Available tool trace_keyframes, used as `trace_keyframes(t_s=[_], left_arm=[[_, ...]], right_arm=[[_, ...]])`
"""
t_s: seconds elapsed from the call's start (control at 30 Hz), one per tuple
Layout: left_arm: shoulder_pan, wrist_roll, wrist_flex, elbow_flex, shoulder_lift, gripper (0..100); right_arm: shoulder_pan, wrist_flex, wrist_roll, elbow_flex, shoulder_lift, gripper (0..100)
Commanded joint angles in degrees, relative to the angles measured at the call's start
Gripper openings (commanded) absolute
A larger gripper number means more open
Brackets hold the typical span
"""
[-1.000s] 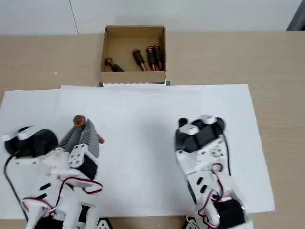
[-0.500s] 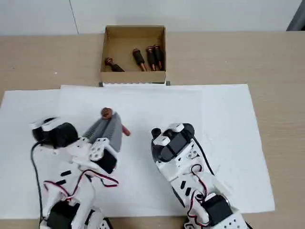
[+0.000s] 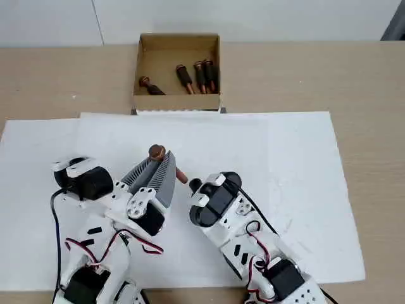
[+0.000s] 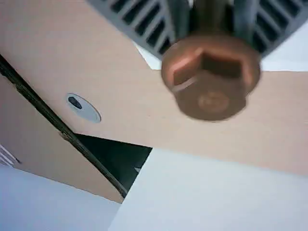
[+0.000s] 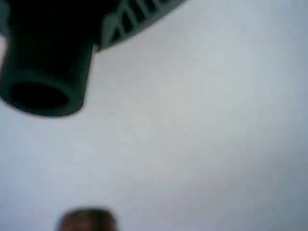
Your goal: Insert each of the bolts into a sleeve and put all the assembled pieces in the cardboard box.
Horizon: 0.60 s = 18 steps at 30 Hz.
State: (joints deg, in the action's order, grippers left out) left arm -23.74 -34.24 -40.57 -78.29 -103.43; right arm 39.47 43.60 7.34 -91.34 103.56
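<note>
My left gripper [image 3: 159, 163] is shut on a copper bolt [image 3: 156, 152] above the white paper; the hexagonal bolt head [image 4: 211, 79] juts past the grey fingers [image 4: 134, 14] and its threaded end [image 3: 182, 176] sticks out toward the right arm. My right gripper [image 3: 200, 190] is shut on a black sleeve [image 5: 43, 72], whose open end [image 3: 195, 185] sits just right of the bolt's tip. A dim bolt end [image 5: 86, 220] shows beyond the sleeve in the right wrist view. The cardboard box [image 3: 178, 101] stands at the table's back with several assembled pieces [image 3: 185, 77] inside.
A large white paper sheet [image 3: 285, 164] covers the wooden table [image 3: 354, 76] under both arms. Red and white cables [image 3: 120, 237] loop along the arm bodies near the front edge.
Both arms have swung toward the middle: the left one rightward with the bolt, the right one leftward with the sleeve. The gap between bolt tip and sleeve has nearly closed.
</note>
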Motion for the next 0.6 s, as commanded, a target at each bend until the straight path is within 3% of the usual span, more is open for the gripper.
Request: trace_keyframes(t_s=[0.0, 0.27, 0.57], left_arm=[[-0.2, -0.3, 1.8, -0.2, -0.7, 0], [-0.2, -0.2, 2.2, -2.2, -0.7, 0], [-0.2, -0.1, 10.2, -8.0, -0.7, 0]], right_arm=[[0.8, -3.3, 2.0, 1.4, 0.4, 0.2], [0.9, -4.8, 4.0, 2.6, 0.4, 0.2], [2.6, -4.8, 4.0, 2.6, 0.4, 0.2]])
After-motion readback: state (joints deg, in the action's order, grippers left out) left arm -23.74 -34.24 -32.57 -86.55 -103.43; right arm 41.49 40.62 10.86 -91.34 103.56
